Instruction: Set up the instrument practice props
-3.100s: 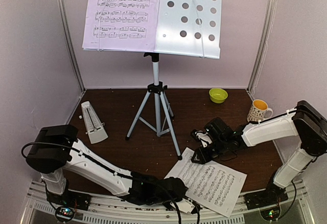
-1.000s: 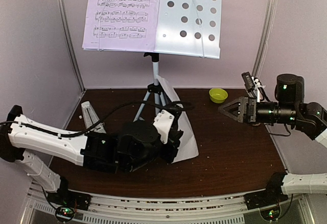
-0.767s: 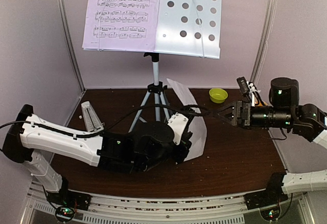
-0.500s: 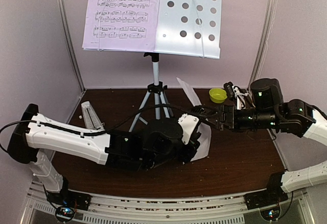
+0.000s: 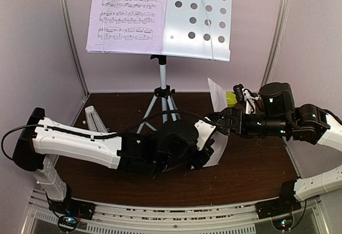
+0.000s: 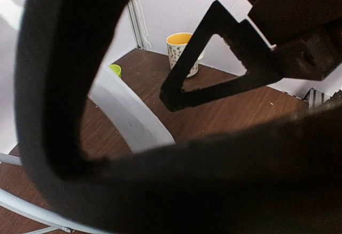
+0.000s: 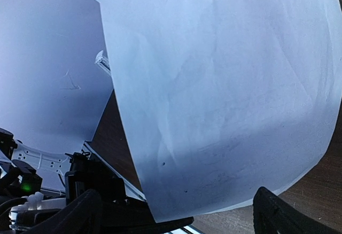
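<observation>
left gripper (image 5: 209,138) is sitting just right of the music stand (image 5: 196,17)'s tripod, clamping down on the lower part of the loose sheet (image 5: 217,98), so the page is standing upright and curling. right gripper (image 5: 220,122) is hovering right up against that page from the right, fingers spread wide apart, with blank paper filling its camera. other page (image 5: 128,12) is resting on the stand's left half. metronome (image 5: 96,121) is sitting left of the tripod. green bowl (image 5: 231,98) is peeking out behind the sheet, right of the stand.
</observation>
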Controlling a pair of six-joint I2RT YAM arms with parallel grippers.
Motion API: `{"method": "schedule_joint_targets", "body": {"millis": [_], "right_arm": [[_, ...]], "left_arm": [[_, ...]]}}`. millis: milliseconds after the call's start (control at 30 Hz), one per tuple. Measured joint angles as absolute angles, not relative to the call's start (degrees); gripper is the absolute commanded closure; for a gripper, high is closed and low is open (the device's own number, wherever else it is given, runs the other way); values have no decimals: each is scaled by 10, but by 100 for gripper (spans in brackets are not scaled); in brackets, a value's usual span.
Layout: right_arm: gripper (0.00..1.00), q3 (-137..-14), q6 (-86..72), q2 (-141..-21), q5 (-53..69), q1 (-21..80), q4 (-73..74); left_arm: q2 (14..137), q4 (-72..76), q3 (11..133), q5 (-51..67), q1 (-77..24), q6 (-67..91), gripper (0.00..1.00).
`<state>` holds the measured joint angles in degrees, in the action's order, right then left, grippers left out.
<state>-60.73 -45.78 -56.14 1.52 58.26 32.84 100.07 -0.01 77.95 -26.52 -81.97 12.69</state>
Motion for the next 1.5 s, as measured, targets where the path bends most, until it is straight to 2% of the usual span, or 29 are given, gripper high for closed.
{"method": "schedule_joint_targets", "body": {"millis": [133, 333, 533, 667, 833, 1000, 1067, 1267, 1333, 1367, 1400, 1433, 1467, 1500], "right_arm": [[17, -609, -471, -570, -19, 585, 339], [40, -609, -500, -571, -78, 593, 358], [52, -579, -526, -570, -113, 594, 342], [70, -564, -542, -569, -123, 595, 331], [84, -557, -558, -556, -138, 595, 321], [100, -558, -562, -540, -147, 595, 316], [100, -557, -563, -535, -153, 595, 315], [100, -551, -559, -519, -161, 593, 312], [100, -544, -558, -513, -164, 591, 312], [95, -538, -558, -508, -165, 587, 314], [86, -528, -560, -502, -165, 580, 318], [72, -516, -561, -495, -164, 573, 323], [53, -503, -565, -487, -164, 566, 325], [31, -482, -569, -470, -161, 555, 327]], "left_arm": [[1018, -30, 800, -270, -811, 125, 100], [1044, -66, 831, -279, -807, 123, 100], [1044, -66, 839, -269, -815, 110, 100], [1044, -65, 839, -263, -819, 103, 100], [1044, -65, 839, -263, -818, 99, 100], [1044, -65, 839, -266, -819, 99, 80], [1044, -62, 838, -268, -819, 101, 75], [1028, -46, 802, -270, -817, 109, 74], [1022, -43, 787, -265, -814, 115, 56], [1018, -39, 777, -257, -810, 121, 45], [1013, -33, 765, -245, -805, 127, 34], [1007, -23, 751, -226, -799, 136, 21], [1001, -8, 733, -207, -791, 144, 10], [996, 5, 716, -188, -783, 150, 4]]}}
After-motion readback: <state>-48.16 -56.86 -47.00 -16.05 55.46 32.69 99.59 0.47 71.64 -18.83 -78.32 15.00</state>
